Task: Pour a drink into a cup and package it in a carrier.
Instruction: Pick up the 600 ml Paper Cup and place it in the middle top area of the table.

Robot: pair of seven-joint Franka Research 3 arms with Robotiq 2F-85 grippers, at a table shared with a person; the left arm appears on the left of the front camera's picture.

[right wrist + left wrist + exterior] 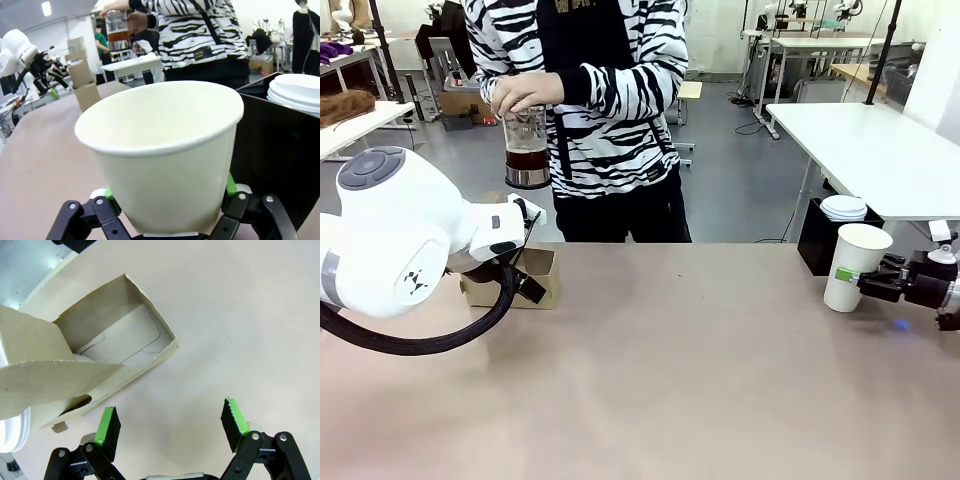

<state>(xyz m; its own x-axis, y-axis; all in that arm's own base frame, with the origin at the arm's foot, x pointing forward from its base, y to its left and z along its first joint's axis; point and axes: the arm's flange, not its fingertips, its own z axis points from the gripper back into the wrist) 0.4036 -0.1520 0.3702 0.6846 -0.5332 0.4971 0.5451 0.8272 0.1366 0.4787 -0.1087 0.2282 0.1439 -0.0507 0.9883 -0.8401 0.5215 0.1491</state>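
Stretching across the front view, a pinkish-tan bench (700, 380) is carrying the things, while behind it a workshop room is showing grey floor (740, 170) and white tables (865, 135). The cup (855, 265) is standing upright near the bench's right edge, and the right gripper (850, 280) is clamping it low on its wall, with a green pad pressing on either side. From the right wrist view the cup's inner wall is looking bare white, though its bottom is lying out of sight. Just behind the cup a black box (817, 235) is holding a stack of white lids (843, 207). The drink (527, 160) is sitting dark in the lower part of a clear glass carafe (527, 140), which a person in a striped top is holding at chest height beyond the far edge, one hand (525, 92) covering its top, well apart from the cup. The carrier (542, 278) is resting on the bench's left side, partly hidden by the left arm (400, 230) in the front view. In the left wrist view one open compartment is showing, and its flaps are being cut off by the picture's left edge. The left gripper (170, 415) is hovering just beside the carrier's wall, jaws spread wide and holding nothing. Whether its fingertips are touching the bench is hard to tell.
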